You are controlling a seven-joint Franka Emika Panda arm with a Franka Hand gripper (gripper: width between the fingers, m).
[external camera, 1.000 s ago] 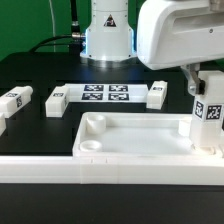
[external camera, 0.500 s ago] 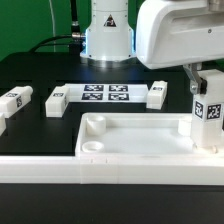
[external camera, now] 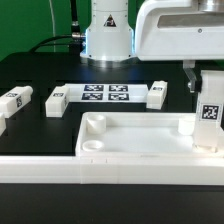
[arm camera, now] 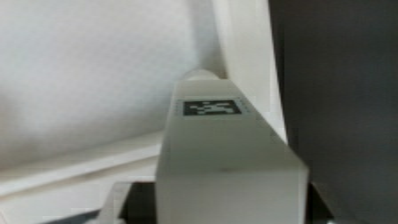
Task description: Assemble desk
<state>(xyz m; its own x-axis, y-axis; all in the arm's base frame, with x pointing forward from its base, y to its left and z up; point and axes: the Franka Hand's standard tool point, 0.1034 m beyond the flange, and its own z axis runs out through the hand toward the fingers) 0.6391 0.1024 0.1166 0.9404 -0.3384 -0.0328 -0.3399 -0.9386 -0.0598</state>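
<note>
One bench [external camera: 40,72]: black, carries every part; the arm's base [external camera: 108,35] stands at upper centre of the exterior view.
Top [external camera: 140,135]: white tray, lying rim-up from lower centre to the exterior view's right edge. A round socket [external camera: 88,143] is open at its near corner on the exterior view's left.
Marker board [external camera: 105,93]: flat at mid-frame, behind the top and apart from it.
Loose legs: three white tagged blocks lying in a row with the marker board. One leg [external camera: 14,100] is at the exterior view's far left, one leg [external camera: 57,98] just beside the board's left end, and one leg [external camera: 157,94] just beside its right end.
Held leg [external camera: 210,125]: upright over the top's corner at the exterior view's right edge, tag facing the camera. I cannot tell whether its foot is seated.
Hand [external camera: 205,82]: partly closed on the held leg's upper part; one dark finger [external camera: 192,80] shows beside it.
Handling: the parts look like stiff, light, smooth plastic, so a leg could twist or slip. It is best pinched on two flat opposite faces, high up, with the foot left free. The top may slide if pressed off-centre.
Exterior view only: the loose legs, the marker board, the open socket and the leg's upright stance.
Wrist view only: a look down the held leg [arm camera: 222,160] to its tag [arm camera: 214,107], with the top's white floor [arm camera: 89,80] on one side and the dark bench on the other.
</note>
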